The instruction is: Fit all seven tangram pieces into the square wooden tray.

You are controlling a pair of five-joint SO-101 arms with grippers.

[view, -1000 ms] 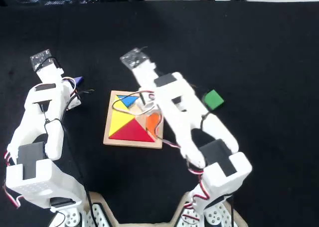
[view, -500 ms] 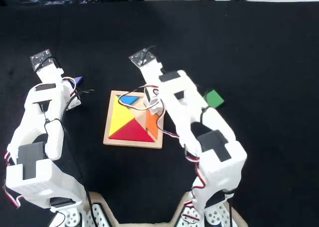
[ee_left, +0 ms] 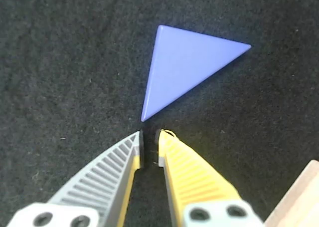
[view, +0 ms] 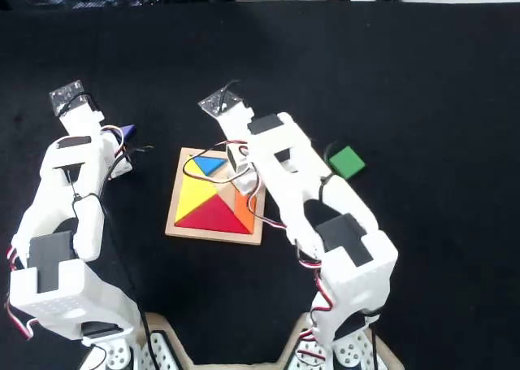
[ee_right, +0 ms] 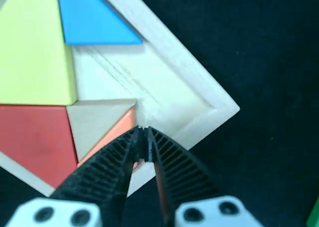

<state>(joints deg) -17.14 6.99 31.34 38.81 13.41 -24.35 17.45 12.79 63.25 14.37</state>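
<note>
High view has the square wooden tray (view: 215,237) lying on the black tabletop (view: 406,77) between the two arms, partly filled. A yellow triangle (view: 195,195) sits against the tray's left side, a red triangle (view: 213,215) along its near edge, a small blue triangle (view: 210,165) at the far edge, and an orange piece (view: 246,211) at the right side, partly under the right arm. A green square (view: 347,162) lies on the cloth to the right of the tray, apart from it. A purple triangle (view: 127,131) lies on the cloth left of the tray, just beside the left arm's wrist. Right wrist view shows the right hand (ee_right: 145,131) pinched closed with nothing between its fingers, the tips over the corner of the orange piece; bare wood shows between that piece and the blue one. Left wrist view shows the left hand (ee_left: 149,135) narrowed to a thin slit and holding nothing, its tips just short of one corner of the purple triangle, which lies flat on the cloth, with a tray corner at the edge.
</note>
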